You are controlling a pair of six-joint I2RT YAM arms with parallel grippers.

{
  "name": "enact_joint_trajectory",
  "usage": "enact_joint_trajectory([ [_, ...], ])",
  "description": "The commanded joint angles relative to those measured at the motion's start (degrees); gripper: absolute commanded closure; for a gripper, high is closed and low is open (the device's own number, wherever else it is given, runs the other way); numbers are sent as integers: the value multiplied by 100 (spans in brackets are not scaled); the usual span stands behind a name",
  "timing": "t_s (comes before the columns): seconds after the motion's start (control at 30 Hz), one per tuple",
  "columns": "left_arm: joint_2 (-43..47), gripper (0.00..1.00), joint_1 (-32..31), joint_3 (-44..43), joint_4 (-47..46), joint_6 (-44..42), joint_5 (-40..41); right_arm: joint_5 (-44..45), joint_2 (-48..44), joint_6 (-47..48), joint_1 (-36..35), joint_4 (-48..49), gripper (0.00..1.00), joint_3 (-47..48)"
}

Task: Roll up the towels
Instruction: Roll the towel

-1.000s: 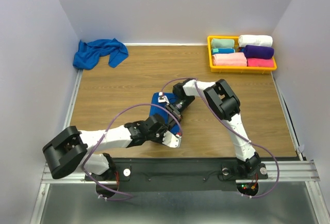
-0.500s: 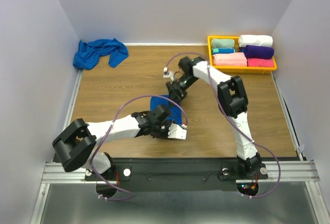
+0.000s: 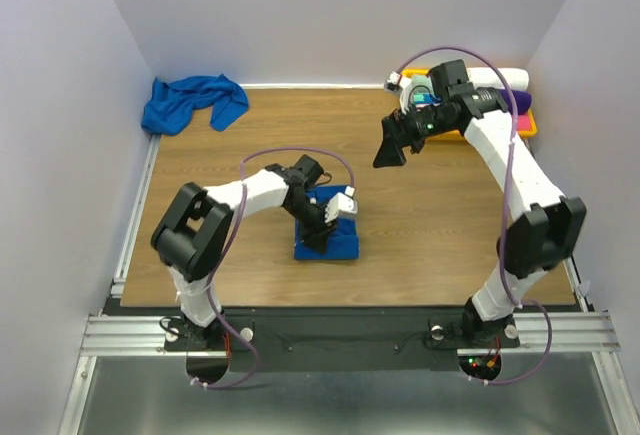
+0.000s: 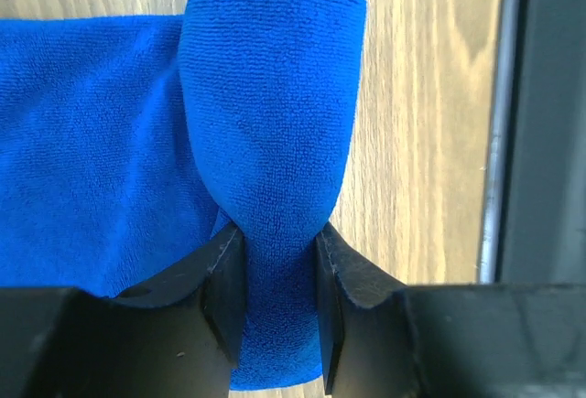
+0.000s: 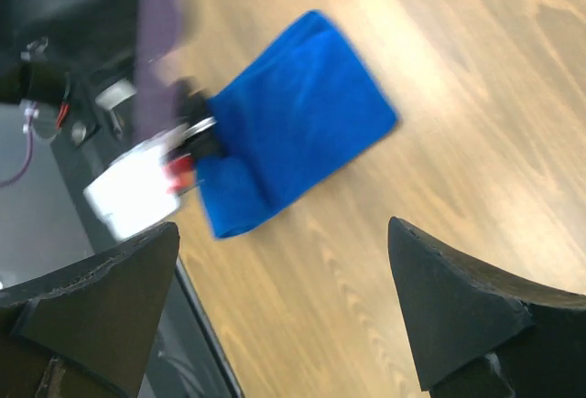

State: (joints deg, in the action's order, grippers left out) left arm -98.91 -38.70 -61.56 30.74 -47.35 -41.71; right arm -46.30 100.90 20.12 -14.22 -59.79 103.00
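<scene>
One royal-blue towel (image 3: 335, 245) lies partly rolled on the wooden table near the front middle. My left gripper (image 3: 318, 237) is shut on its rolled end. In the left wrist view the roll (image 4: 275, 96) bulges out past my black fingers (image 4: 226, 279), which pinch it from both sides. My right gripper (image 3: 383, 158) hangs open above the table toward the back right, holding nothing. Its wrist view looks down on the same towel (image 5: 302, 114) between wide-spread fingertips (image 5: 146, 261). The other blue towel (image 3: 190, 102) lies crumpled in the back left corner.
A yellow tray (image 3: 531, 123) at the back right holds rolled pink, white, purple and teal towels, partly hidden behind the right arm. Walls close in the table on three sides. A black rail (image 4: 540, 142) runs along the near edge.
My right gripper let go of the towel, opened wide and lifted away to the back right. My left arm swung round and closed on the towel's rolled end.
</scene>
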Motion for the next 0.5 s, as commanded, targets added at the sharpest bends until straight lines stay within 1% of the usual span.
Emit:
enact_joint_trajectory([
  [0.0,-812,68,362,-549,1266,-467,-811,271,-623,71,-125,450,0,-710],
  [0.07,-1198,68,616,-725,1548,-660,-952,446,-1019,202,-151,555,0,-1026],
  [0.13,-1463,68,740,-1024,1829,-775,-1075,806,-1247,466,-221,652,0,-1588],
  [0.23,-1894,68,986,-1384,2136,-889,-1234,1052,-1774,546,-441,959,0,-2107],
  [0.27,-1990,67,1030,-1472,2225,-951,-1260,1140,-1898,520,-555,1074,0,-2422],
  [0.3,-2192,67,1118,-1638,2313,-1012,-1312,1280,-2134,493,-869,1344,0,-2564],
  [0.33,-2289,67,1145,-1709,2461,-1048,-1330,1691,-2232,484,-1064,1495,0,-2688],
  [0.37,-2438,66,1171,-1780,2498,-1039,-1339,1912,-2311,510,-1527,1714,0,-2941],
  [0.47,-2580,65,1215,-1947,2542,-978,-1234,2660,-2260,616,-2153,1970,0,-3172],
])
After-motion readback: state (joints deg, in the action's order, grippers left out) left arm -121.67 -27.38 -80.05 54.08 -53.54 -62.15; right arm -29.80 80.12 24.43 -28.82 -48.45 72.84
